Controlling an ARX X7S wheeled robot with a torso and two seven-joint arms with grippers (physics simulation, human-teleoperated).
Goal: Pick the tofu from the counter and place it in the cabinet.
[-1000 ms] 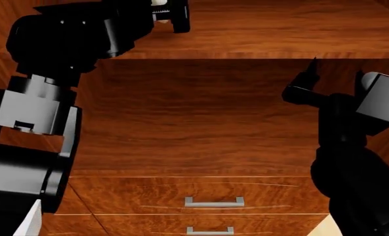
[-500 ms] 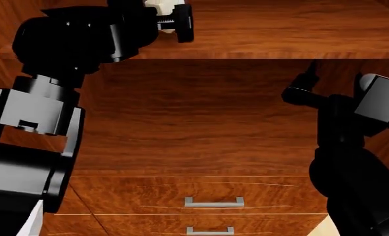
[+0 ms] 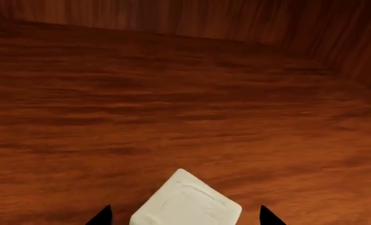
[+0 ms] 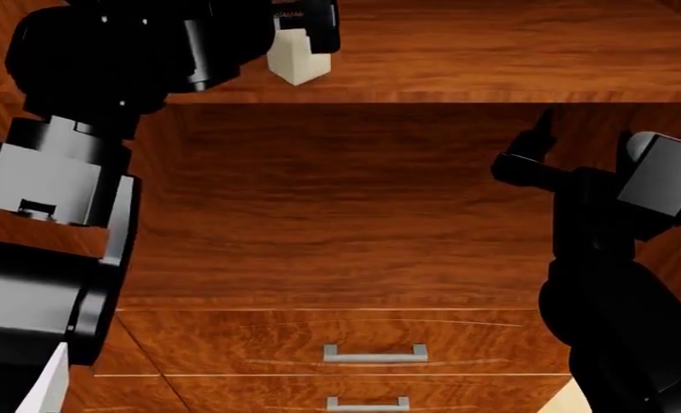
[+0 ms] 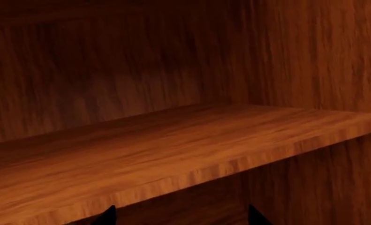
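l arm raised, fingers [image 3: 102, 216] spread apart; r gripper [image 4: 532, 146] up, idle

Dim, warm, sharp renders; dark corners

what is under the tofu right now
The tofu sits tilted on the cabinet shelf, between the fingers of the left hand, which are spread apart. Only bare wood shows around it. The contact patch beneath the block is covered, so nothing can be read there.
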